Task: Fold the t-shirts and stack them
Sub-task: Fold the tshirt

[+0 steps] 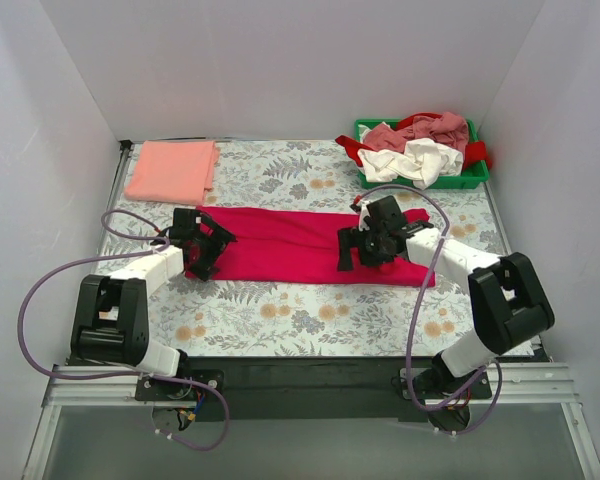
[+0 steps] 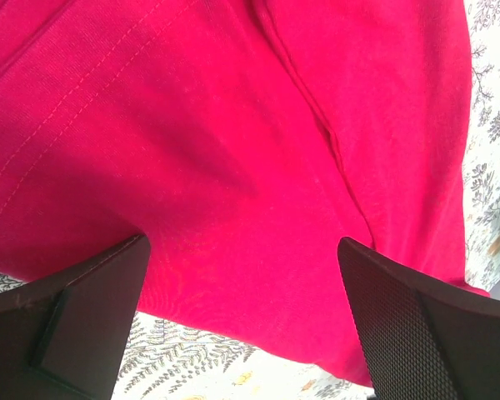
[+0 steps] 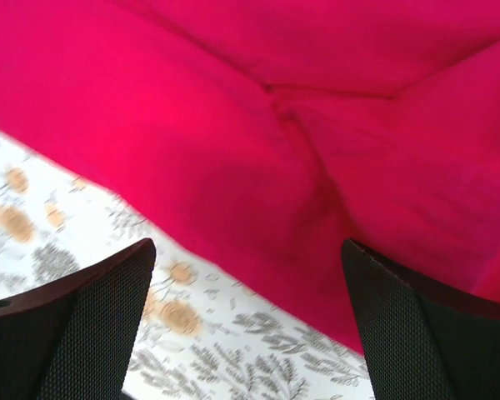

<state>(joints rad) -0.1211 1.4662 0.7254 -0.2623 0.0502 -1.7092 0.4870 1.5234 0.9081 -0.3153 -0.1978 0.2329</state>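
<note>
Standing by the near edge where both arms are bolted down, so going outwards from there. First up is a strip of floral tablecloth [image 1: 280, 315]. Then comes the big crimson-red t-shirt [image 1: 290, 255], lying as a long folded band across the middle of the table, left to right.

The left gripper [image 1: 206, 248] hangs over the left end of that band and the right gripper [image 1: 368, 240] over its right half. Both have their jaws spread wide with nothing pinched. In the wrist views the black fingers [image 2: 83, 321] sit far apart at the bottom corners, with red cloth and a bit of flower print showing between them. Can't tell if the tips actually touch the fabric.

Further back on the left, a salmon-pink t-shirt [image 1: 172, 170] lies folded flat in the far corner. Far right there's a green plastic bin [image 1: 477, 180] holding a white tee [image 1: 417, 160] and a dusty-pink tee [image 1: 450, 128], with a red tee [image 1: 352, 150] draped over its left rim. All three are bunched up.
</note>
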